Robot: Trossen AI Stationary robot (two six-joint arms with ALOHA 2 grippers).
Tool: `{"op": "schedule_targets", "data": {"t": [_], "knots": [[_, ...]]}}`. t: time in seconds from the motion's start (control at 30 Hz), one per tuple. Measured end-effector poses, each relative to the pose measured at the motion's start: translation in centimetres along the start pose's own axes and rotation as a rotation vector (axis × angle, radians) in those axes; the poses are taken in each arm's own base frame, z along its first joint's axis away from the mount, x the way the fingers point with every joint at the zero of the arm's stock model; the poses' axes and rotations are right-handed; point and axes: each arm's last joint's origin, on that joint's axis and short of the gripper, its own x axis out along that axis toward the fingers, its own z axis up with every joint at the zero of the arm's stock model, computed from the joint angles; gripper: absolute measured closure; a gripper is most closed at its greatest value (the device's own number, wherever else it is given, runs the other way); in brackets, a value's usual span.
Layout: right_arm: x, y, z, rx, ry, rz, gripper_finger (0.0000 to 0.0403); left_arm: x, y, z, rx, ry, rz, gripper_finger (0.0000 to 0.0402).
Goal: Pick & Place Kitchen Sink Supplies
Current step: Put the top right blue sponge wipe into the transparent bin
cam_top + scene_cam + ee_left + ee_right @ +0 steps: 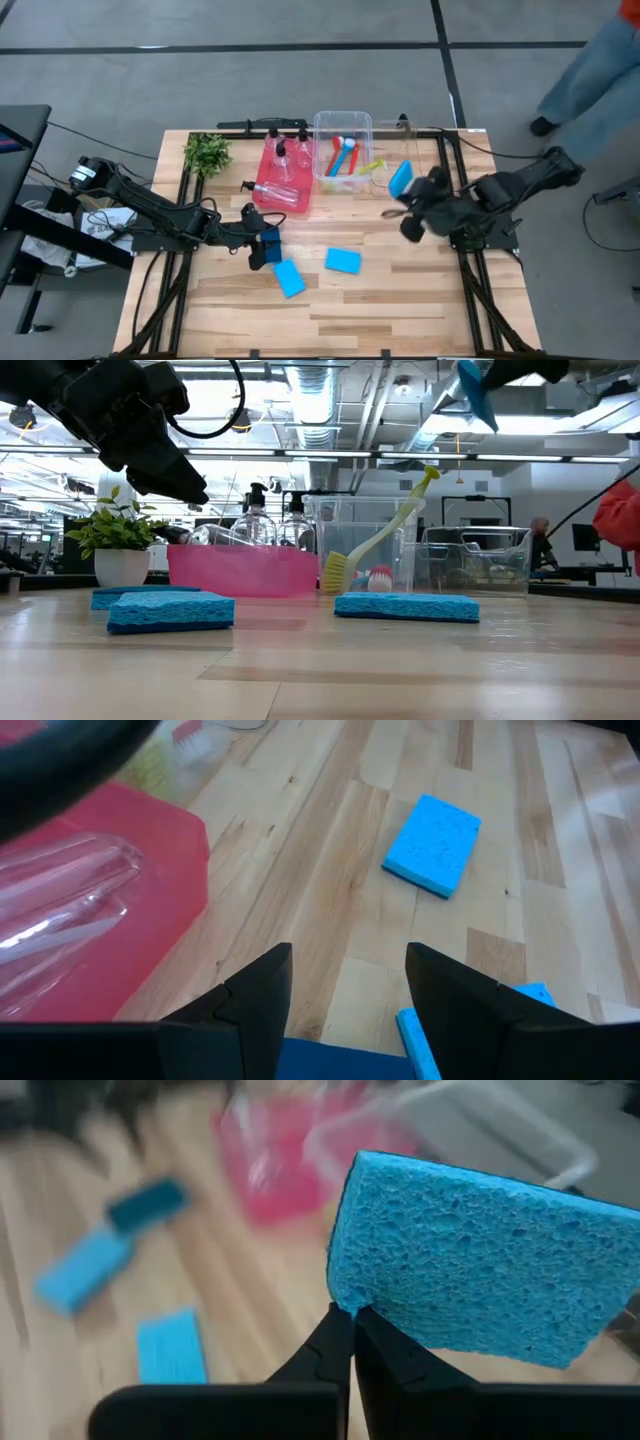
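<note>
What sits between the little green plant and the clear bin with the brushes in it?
From above, the red tray holding clear bottles lies between the plant and the clear bin.

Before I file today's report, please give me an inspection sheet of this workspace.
Surface: wooden table.
Job's things: three blue sponges on table; bottles in red tray; brushes in clear bin.
Clutter: plant at back corner.
Grippers: left gripper open above a sponge; right gripper shut on fourth sponge, lifted.
Cables: cable left of table.
Surroundings: person nearby.
</note>
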Motion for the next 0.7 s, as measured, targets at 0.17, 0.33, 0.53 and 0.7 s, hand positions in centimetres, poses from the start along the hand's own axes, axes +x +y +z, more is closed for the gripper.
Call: {"op": "schedule_targets", "data": {"t": [0.17,0.33,0.53,0.7], "knots": [[-0.9,-2.2,0.8,0.239,-0.121,-0.084,0.0403,0.0,0.0,0.0,-0.002,-0.007,0.015,0.0202],[-1.0,-3.7,1.3,0.428,-0.201,-0.168,0.0403,0.0,0.2,0.1,-0.002,-0.025,0.054,0.0202],[-0.2,-4.8,1.4,0.617,-0.281,-0.290,0.0402,0.0,0.3,0.1,0.000,-0.042,0.092,0.0202],[1.4,-5.2,1.0,0.707,-0.335,-0.358,0.0402,0.0,0.3,0.1,-0.001,-0.047,0.103,0.0202]]}}
